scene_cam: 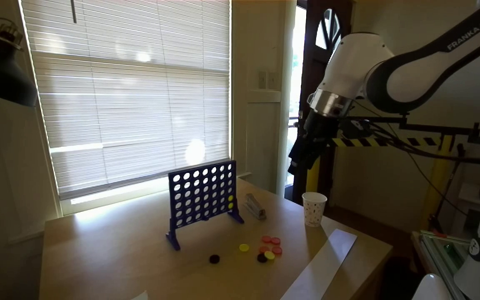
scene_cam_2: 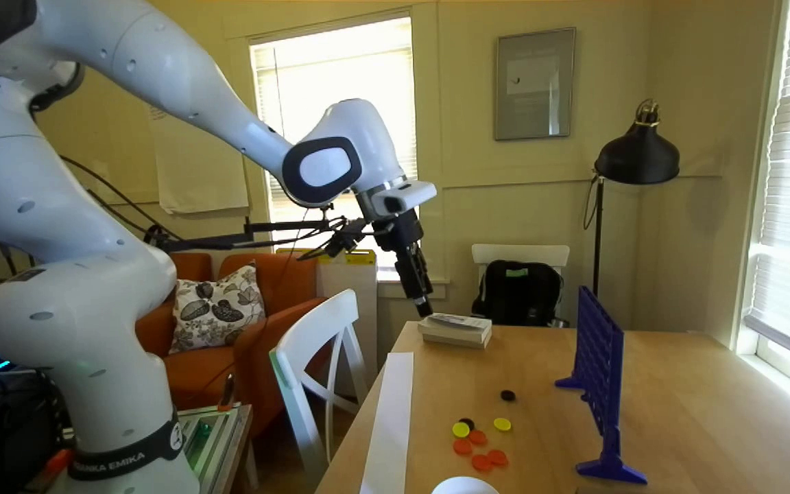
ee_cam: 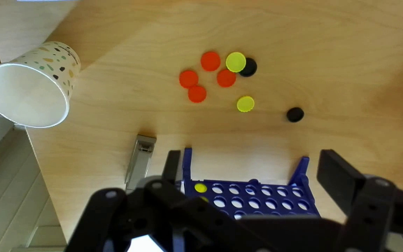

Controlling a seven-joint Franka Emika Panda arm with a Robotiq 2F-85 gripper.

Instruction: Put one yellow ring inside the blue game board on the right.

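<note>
The blue game board [scene_cam: 172,221] stands upright on the table in both exterior views. Two yellow tokens [scene_cam: 230,205] fill the bottom two holes of one end column. One loose yellow ring [ee_cam: 245,104] lies flat on the wood by itself, while another yellow ring [ee_cam: 235,62] overlaps a black token [ee_cam: 248,67]. High over the table, apart from all of these, hangs my gripper [ee_cam: 252,166], its jaws wide with nothing between them. In the wrist view, the gripper's body hides the upper part of the board [ee_cam: 225,195].
Several red tokens [ee_cam: 210,61] are grouped near the yellow rings, with a second black token [ee_cam: 295,114] off to the side. A patterned paper cup [scene_cam: 315,210], a stapler [scene_cam: 255,207], a white paper strip [scene_cam: 323,262] and a thick book [scene_cam_2: 455,331] also occupy the table.
</note>
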